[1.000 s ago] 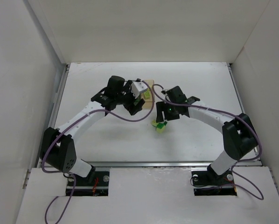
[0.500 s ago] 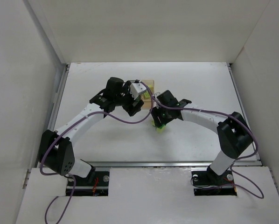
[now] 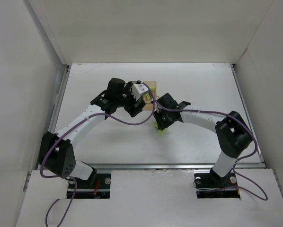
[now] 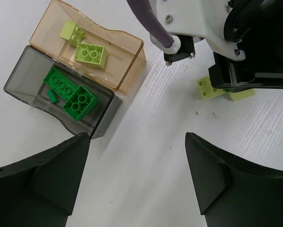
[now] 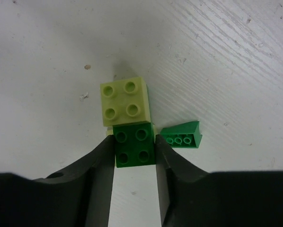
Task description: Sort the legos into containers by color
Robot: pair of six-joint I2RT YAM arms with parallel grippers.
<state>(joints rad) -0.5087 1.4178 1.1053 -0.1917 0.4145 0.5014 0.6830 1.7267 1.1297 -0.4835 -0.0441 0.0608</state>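
Right gripper (image 5: 134,142) has dropped and pinched the dark green square plastic brick (image 5: 135,145) between its fingers, probably headed for the smoky grey box (image 4: 23,81); left gripper (image 4: 137,142) hangs open.

Left gripper (image 4: 137,165): fingers (image 4: 51,175) spread wide, nothing between them, above the bare desk (image 4: 146,142). Tan container (image 4: 132,66) and grey container (image 4: 106,118) stand long side to long side, touching. The tan one holds two pale yellow-green legos (image 4: 92,53); the grey one holds dark green legos (image 4: 81,101). The right gripper (image 4: 236,80) stands over two pale legos on the desk (image 4: 208,88).
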